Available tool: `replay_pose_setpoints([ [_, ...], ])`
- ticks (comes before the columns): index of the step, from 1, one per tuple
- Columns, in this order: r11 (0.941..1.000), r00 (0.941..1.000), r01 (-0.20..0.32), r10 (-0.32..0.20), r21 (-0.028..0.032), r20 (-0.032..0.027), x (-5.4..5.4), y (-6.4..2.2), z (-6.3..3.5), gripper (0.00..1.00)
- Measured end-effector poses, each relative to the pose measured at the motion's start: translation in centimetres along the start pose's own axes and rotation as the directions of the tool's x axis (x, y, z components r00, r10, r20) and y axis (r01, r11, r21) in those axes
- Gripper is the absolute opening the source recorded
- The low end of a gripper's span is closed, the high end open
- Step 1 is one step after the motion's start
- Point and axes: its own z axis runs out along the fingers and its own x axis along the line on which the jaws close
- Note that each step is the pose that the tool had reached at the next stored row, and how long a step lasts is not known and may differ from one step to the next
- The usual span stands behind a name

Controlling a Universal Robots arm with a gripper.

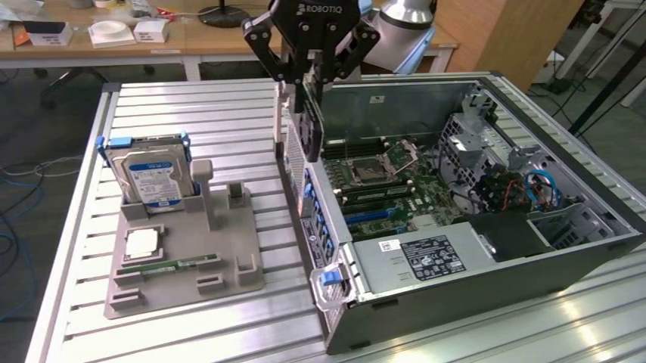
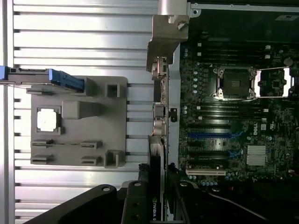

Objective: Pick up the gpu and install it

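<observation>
Right of a grey holder [image 1: 181,281] on the desk [image 1: 202,106], at the exterior view's upper centre, the gripper [image 1: 310,76] pinches the gpu [image 1: 309,125] by its top edge between its fingers [image 1: 352,51], upright above the open computer case [image 1: 454,310]; the card seems light, stiff and fragile, best held by its edges.

The black tool [image 1: 309,77] grips the flat black-faced gpu [image 1: 312,125] vertically, silver bracket toward the exterior view's left, above the open grey computer case [image 1: 565,249].

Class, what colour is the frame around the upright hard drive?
Blue frame, best in the exterior view.
</observation>
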Motion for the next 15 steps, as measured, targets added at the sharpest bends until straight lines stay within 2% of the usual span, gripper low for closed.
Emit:
replay_pose_setpoints([
  [15,0.9999,0.9999,0.01,-0.01,0.0001,-0.0004,-2.1,0.01,0.01,0.26],
])
